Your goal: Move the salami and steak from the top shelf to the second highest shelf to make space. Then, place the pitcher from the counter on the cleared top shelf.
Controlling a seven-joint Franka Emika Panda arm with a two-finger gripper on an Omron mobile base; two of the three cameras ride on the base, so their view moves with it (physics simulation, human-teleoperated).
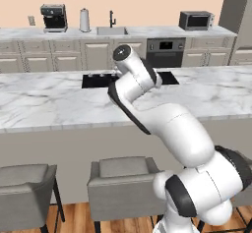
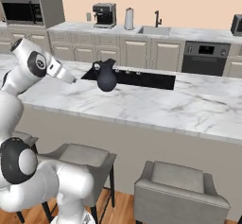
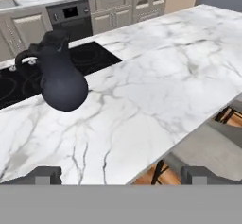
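The dark navy pitcher point(image 2: 106, 76) stands upright on the white marble counter point(image 2: 156, 106), at the front edge of the black cooktop point(image 2: 142, 79). In the hand view the pitcher point(image 3: 61, 83) is at the upper left, its handle to the left, well beyond my gripper point(image 3: 123, 175). The gripper is open, its two fingertips point(image 3: 47, 174) wide apart with nothing between them, hovering over the counter's near edge point(image 3: 156, 81). In the left base view my own arm hides the pitcher. The salami, the steak and both fridge shelves are out of view.
Grey stools point(image 1: 123, 183) point(image 2: 179, 190) stand under the counter's near side. Behind it runs a pale worktop with a sink point(image 2: 153, 30), a coffee machine point(image 2: 104, 15), an oven point(image 2: 205, 57) and a microwave point(image 1: 196, 20).
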